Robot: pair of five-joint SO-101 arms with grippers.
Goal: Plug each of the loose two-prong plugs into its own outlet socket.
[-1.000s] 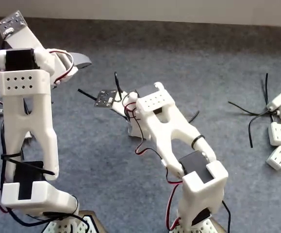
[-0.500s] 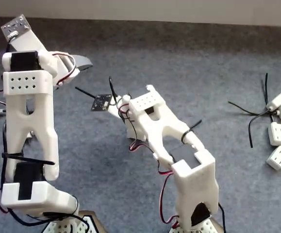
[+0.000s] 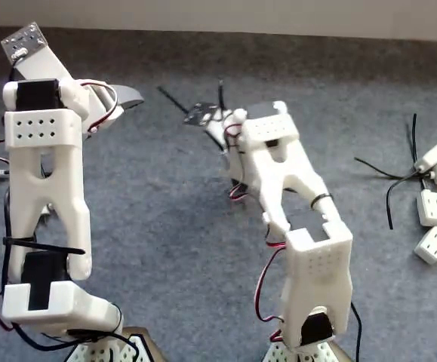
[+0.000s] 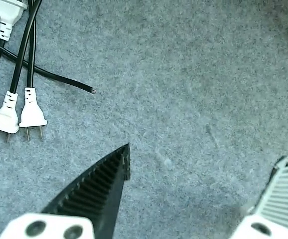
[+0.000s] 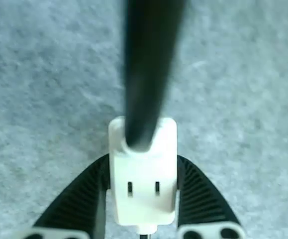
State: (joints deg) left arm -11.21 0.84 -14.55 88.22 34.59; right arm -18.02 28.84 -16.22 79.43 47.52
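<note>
In the high view, the right arm [image 3: 282, 162] has just swung: half a second ago its wrist pointed toward the left arm [image 3: 44, 173], and now it points farther back and more to the side where the other sockets [image 3: 432, 207] lie on the carpet [image 3: 165, 249]. The left arm and these sockets keep the same place as before. I judge this means that the held piece is being carried to a new spot, and a plug is already joined to it. In the left wrist view, the left gripper [image 4: 203, 157] hangs over bare carpet with its fingers spread wide and nothing between them. The loose plugs [image 4: 33, 112] lie side by side on their black cords, a little apart from the dark finger, prongs free. In the right wrist view, the right gripper [image 5: 144, 162] is closed firmly on a white socket [image 5: 143, 144], one finger on each side. Its two slots face the camera, and its black cord [image 5: 151, 64] runs toward the wrist.
</note>
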